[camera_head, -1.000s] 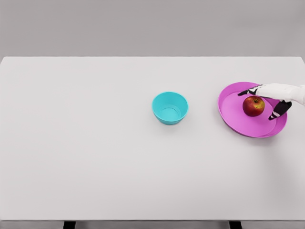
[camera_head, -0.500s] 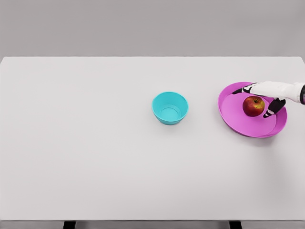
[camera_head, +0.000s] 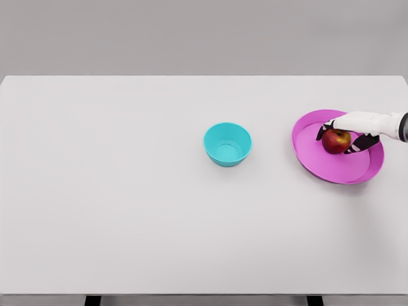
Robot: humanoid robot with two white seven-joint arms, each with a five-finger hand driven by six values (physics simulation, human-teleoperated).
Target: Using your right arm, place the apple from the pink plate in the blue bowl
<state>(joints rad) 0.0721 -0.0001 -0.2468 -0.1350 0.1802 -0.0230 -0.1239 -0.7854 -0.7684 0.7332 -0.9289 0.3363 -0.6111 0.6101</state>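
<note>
Black-tipped fingers (camera_head: pixel 327 127) curled around the red apple (camera_head: pixel 335 141), closed against its far and right sides. White right hand (camera_head: pixel 344 135) reaching in from the right edge, gripping the apple on the pink plate (camera_head: pixel 312 158). Blue bowl (camera_head: pixel 227 144) upright, well apart to the left, on the white table (camera_head: pixel 127 191).

right arm (camera_head: pixel 400 124): cut by right edge | apple (camera_head: pixel 335 141): partly hidden by fingers (camera_head: pixel 359 144)

apple (camera_head: pixel 335 141) on plate (camera_head: pixel 319 162), bowl (camera_head: pixel 227 144) left of plate
</note>
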